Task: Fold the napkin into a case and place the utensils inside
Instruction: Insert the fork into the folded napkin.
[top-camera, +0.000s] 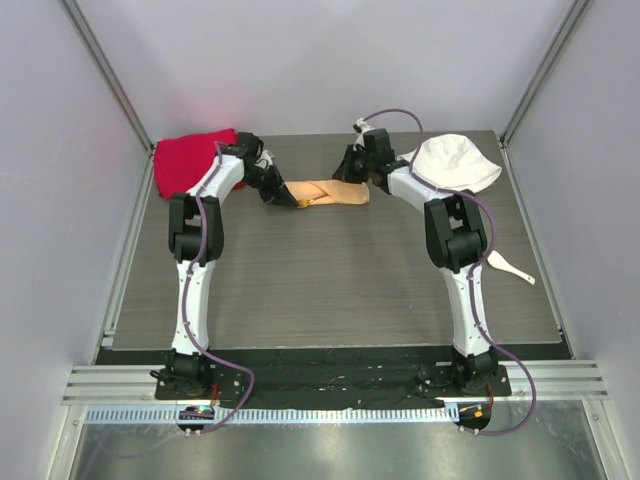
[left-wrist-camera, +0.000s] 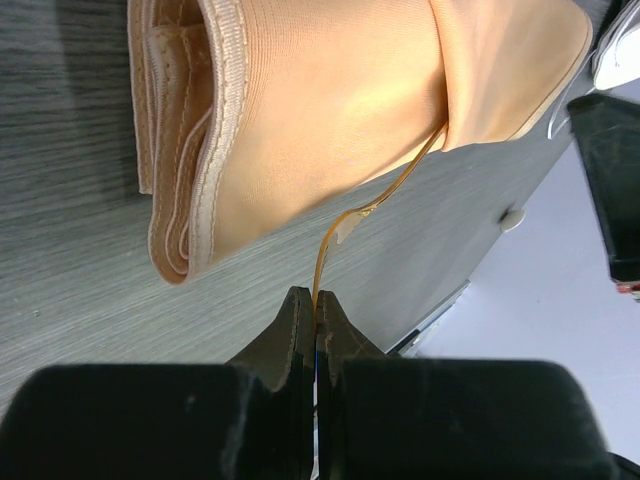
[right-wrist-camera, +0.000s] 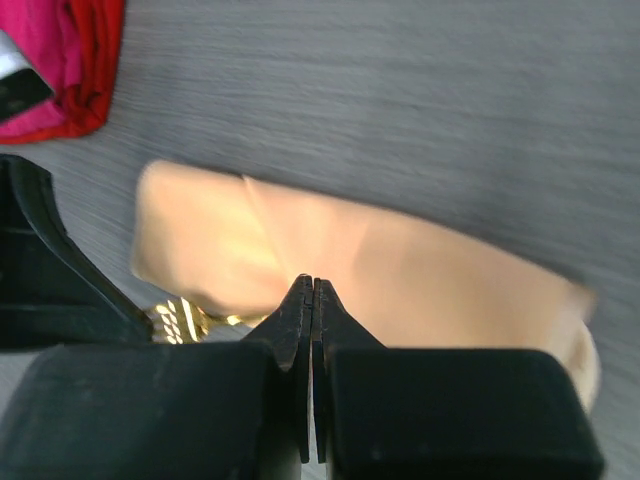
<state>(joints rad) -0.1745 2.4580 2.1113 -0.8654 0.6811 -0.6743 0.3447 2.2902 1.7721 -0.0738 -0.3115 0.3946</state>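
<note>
The peach-tan napkin (top-camera: 328, 192) lies folded into a narrow flat band at the back middle of the table. In the left wrist view its layered folded edge (left-wrist-camera: 200, 130) faces me. A thin gold fork (left-wrist-camera: 345, 222) runs from the napkin into my left gripper (left-wrist-camera: 316, 298), which is shut on it just left of the napkin (top-camera: 285, 198). My right gripper (right-wrist-camera: 313, 285) is shut with nothing seen between the tips. It hovers over the napkin's (right-wrist-camera: 400, 270) right part (top-camera: 352, 172). The white spoon-like utensil (top-camera: 512, 267) lies by the right edge.
A red cloth (top-camera: 190, 155) lies at the back left corner and shows in the right wrist view (right-wrist-camera: 70, 60). A white bucket hat (top-camera: 455, 162) sits at the back right, close behind the right arm. Grey walls enclose the table.
</note>
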